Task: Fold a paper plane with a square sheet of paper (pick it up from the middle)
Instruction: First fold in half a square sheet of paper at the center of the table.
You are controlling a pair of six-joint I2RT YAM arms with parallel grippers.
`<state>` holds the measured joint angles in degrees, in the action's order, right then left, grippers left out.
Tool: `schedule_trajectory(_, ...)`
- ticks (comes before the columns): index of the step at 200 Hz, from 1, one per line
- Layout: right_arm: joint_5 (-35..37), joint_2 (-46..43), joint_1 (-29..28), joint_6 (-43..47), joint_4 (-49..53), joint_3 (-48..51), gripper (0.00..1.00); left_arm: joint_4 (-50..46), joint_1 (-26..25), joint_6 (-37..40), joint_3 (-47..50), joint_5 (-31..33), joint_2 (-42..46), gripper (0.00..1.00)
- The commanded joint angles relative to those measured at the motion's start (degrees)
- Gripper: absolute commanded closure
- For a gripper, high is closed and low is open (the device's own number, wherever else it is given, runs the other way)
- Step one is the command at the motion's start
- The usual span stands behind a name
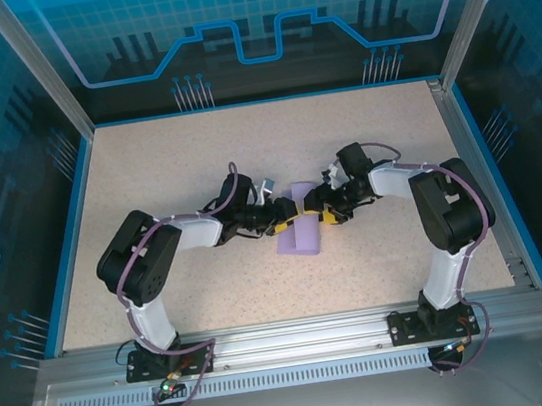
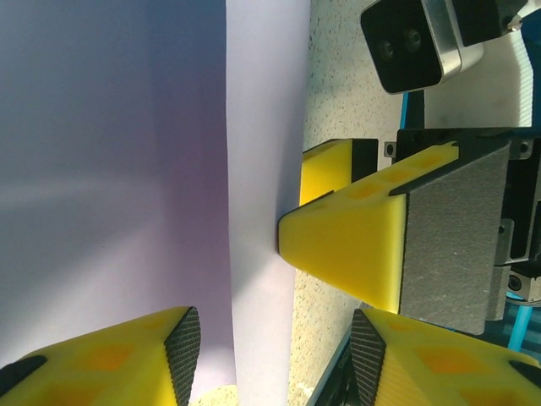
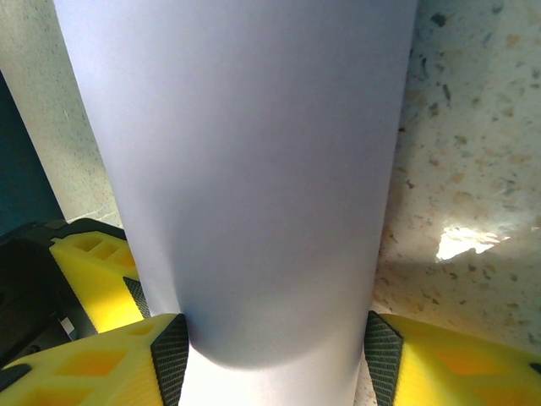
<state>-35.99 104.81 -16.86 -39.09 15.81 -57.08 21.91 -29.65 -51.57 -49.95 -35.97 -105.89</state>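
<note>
Top external view: the sheet of paper [image 1: 299, 221] lay at the middle of the counter [image 1: 165, 167], bowed along its 12-to-6 line. It was not yet a plane.
Left gripper [image 1: 280, 228]: reached in from 9 o'clock. Its jaws stood roughly half apart, with the paper's edge strip in the gap, and nothing was pinched.
Right gripper [image 1: 325, 214]: came in from 3 o'clock, jaws also about half apart. The paper filled the gap and touched both pads, but no firm hold could be made out.
Risk, crease: the paper looked thin and arched. Uneven pressure from either side would likely set a crooked fold or crumple it.
Risk, slip: with no firm pinch on it, the sheet could slide or spring flat.
Risk, collision: the right gripper's fingers [image 2: 338, 254] sat just beside the left one's. Closing further in could knock them together or trap the paper between them.
Surroundings: metal rail [image 1: 290, 337] at 6 o'clock and blue enclosure walls [image 1: 256, 23] at 12 o'clock, both well apart from the paper.
In the way: each arm crowded the other's approach, and loose purple cables [image 1: 233, 183] hung near the wrists.
</note>
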Motion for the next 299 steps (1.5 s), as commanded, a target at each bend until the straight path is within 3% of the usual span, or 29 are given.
schedule_trajectory(1, -0.47, -0.15, -0.52, -1.07, 0.22, -0.36, 0.40, -0.73, -0.64, 0.46, -2.06, -1.93, -2.19, 0.48)
schedule_trajectory(65, -0.64, -0.23, -0.24, -0.47, 1.16, -0.99, 0.39, 0.22, -1.89, -1.00, -3.82, -2.88, -5.55, 0.60)
schedule_trajectory(126, -0.29, -0.50, -0.11, -0.66, 1.08, -0.89, 0.39, -4.03, -1.95, 0.94, -4.88, -0.99, -5.56, 0.84)
schedule_trajectory(187, 0.12, -1.63, 0.33, -0.35, 1.98, -0.78, 0.38, -7.36, -1.65, 2.39, -5.94, 1.06, -5.13, 0.99)
schedule_trajectory(267, 2.05, -4.65, 0.43, 0.16, 4.16, -0.68, 0.33, -9.30, -0.25, 3.73, -5.34, 1.57, -4.26, 1.00)
schedule_trajectory(299, 4.10, -4.77, 0.36, 0.89, 5.04, 0.17, 0.41, -9.88, 0.28, 4.33, -4.87, 1.77, -3.46, 1.00)
